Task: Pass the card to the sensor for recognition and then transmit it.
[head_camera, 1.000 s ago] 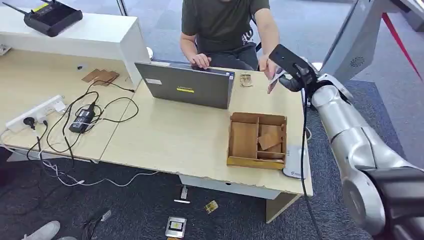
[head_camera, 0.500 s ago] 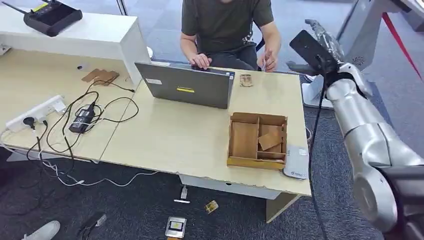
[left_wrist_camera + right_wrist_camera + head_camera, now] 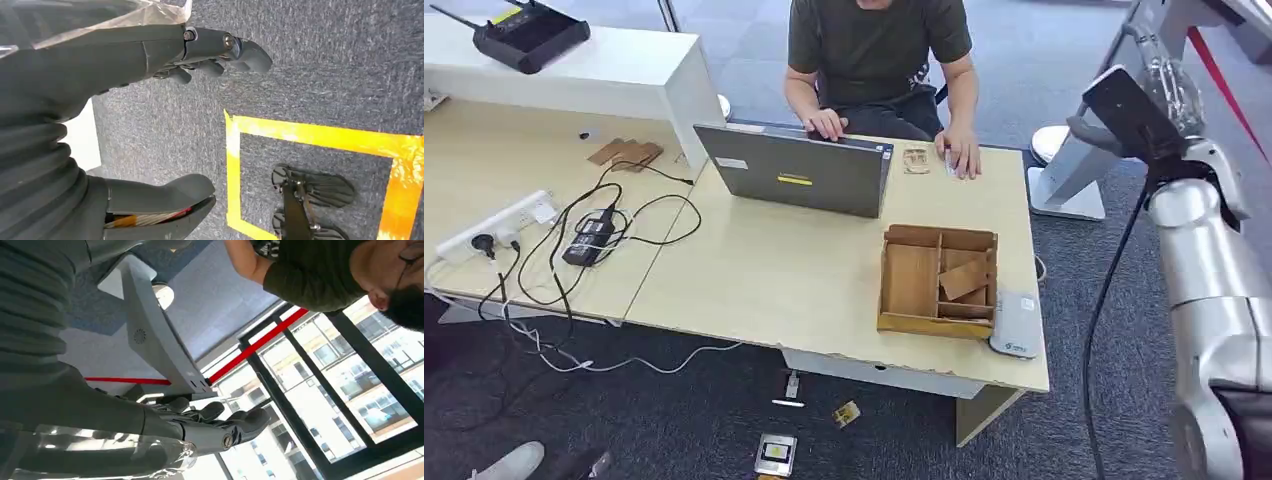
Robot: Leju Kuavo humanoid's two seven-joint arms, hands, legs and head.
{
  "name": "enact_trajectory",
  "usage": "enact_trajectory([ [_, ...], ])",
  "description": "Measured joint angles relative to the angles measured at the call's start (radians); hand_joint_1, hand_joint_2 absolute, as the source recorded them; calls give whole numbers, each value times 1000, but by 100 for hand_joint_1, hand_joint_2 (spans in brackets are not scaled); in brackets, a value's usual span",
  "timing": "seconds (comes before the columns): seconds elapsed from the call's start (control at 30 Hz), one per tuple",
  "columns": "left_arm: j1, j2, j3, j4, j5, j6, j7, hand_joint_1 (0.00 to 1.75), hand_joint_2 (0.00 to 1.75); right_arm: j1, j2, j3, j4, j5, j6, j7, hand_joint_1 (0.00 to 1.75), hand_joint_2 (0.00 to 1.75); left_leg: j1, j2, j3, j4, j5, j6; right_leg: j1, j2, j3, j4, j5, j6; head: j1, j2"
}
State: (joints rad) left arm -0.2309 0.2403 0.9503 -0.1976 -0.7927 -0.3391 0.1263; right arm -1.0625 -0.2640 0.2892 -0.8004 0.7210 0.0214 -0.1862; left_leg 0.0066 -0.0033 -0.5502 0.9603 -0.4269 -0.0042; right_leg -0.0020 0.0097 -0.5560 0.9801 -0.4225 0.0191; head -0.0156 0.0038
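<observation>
A person in a dark green shirt sits behind the table, and their hand [image 3: 965, 155] rests on its far edge over a small pale card [image 3: 950, 163]. The grey-white sensor [image 3: 1016, 326] lies at the table's front right edge. My right hand [image 3: 1169, 82] [image 3: 200, 427] is raised off to the right of the table, fingers stretched out and holding nothing. My left hand [image 3: 150, 50] hangs over grey carpet, fingers and thumb apart, empty.
A wooden divided box [image 3: 939, 281] with brown pieces stands beside the sensor. A grey laptop [image 3: 796, 176] faces the person, and a small patterned tag [image 3: 915, 160] lies beside it. Cables and a power strip [image 3: 499, 224] lie left. A grey stand [image 3: 1114, 110] is right of the table.
My right arm has swung up and to the right, away from the person. The person took the card from near my hand and laid it on the table under their hand.
</observation>
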Motion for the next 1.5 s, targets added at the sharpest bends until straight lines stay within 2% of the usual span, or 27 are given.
enact_trajectory([
  [0.23,1,3,6,0,0,2,0,0,175,15,-16,-5,-64,-3,5,3,0,175,0,0,0,0,0,0,0,0,0,0,0,0,0,0],
  [0.3,4,5,8,0,5,6,-7,0,175,36,-27,-11,-92,-44,45,32,0,175,0,0,1,0,0,0,0,0,1,-1,0,0,-1,0],
  [0.37,19,15,16,0,17,9,-38,0,175,115,-63,-32,-195,-165,128,108,0,175,3,-3,3,0,-1,0,3,-3,5,-3,-1,0,0,0],
  [0.4,32,22,20,0,21,14,-56,0,175,164,-81,-47,-250,-231,138,145,0,175,4,-3,3,0,-2,0,3,-3,6,-4,-1,0,0,0],
  [0.47,57,44,26,0,21,34,-95,0,175,289,-113,-96,-388,-321,96,186,0,175,4,-3,4,0,-3,1,3,-3,7,-4,-2,0,0,0],
  [0.53,73,68,33,0,16,51,-113,0,175,413,-131,-138,-522,-299,64,201,0,175,4,-3,4,0,-5,0,3,-2,8,-4,-4,0,0,0],
  [0.6,81,97,40,0,23,79,-120,0,175,548,-147,-155,-658,-219,100,198,0,175,4,-2,6,0,-7,-2,4,-2,9,-4,-6,-2,0,0],
  [0.67,79,135,53,-1,57,91,-178,0,175,671,-154,-162,-780,-207,142,238,0,175,6,-2,7,0,-8,-3,6,-2,10,-4,-7,-3,-1,0],
  [0.7,75,154,63,-1,71,85,-203,0,175,741,-160,-167,-835,-205,132,250,0,175,8,-3,8,0,-9,-4,8,-3,11,-4,-10,-5,0,0],
  [0.73,72,180,75,-3,77,68,-214,0,175,823,-167,-173,-882,-196,86,234,0,175,8,-6,8,0,-9,-4,8,-6,12,-4,-11,-5,-1,0],
  [0.8,73,219,88,-4,72,31,-204,0,175,953,-174,-178,-930,-162,-30,185,0,175,9,-8,9,-1,-10,-6,9,-7,14,-4,-12,-7,0,0],
  [0.87,72,246,95,-4,66,-5,-188,0,175,1020,-169,-170,-935,-136,-134,136,0,175,8,-5,8,-2,-12,-9,8,-5,12,-2,-12,-8,-1,0],
  [0.97,60,261,102,-4,63,-43,-174,0,175,1053,-150,-140,-927,-155,-238,125,0,175,8,-1,11,-2,-12,-9,8,-1,13,-2,-12,-9,0,0],
  [1.13,56,264,106,-3,42,-53,-155,0,175,1052,-134,-87,-914,-124,-282,135,0,175,8,-1,11,-2,-11,-10,8,-1,12,-2,-12,-9,0,0],
  [1.27,49,262,105,-2,24,-51,-142,0,175,1011,-142,-47,-909,0,-254,146,0,175,8,-1,12,-2,-11,-10,8,-1,13,-2,-11,-9,0,0],
  [1.33,39,260,105,-2,16,-51,-135,0,175,988,-142,-20,-906,104,-221,153,0,175,8,-2,12,-2,-11,-10,8,-1,13,-2,-11,-9,0,0],
  [1.5,7,246,104,-2,4,-53,-116,0,175,921,-106,80,-854,294,-126,186,0,175,9,-2,12,-2,-11,-10,8,-1,13,-1,-11,-10,0,0],
])
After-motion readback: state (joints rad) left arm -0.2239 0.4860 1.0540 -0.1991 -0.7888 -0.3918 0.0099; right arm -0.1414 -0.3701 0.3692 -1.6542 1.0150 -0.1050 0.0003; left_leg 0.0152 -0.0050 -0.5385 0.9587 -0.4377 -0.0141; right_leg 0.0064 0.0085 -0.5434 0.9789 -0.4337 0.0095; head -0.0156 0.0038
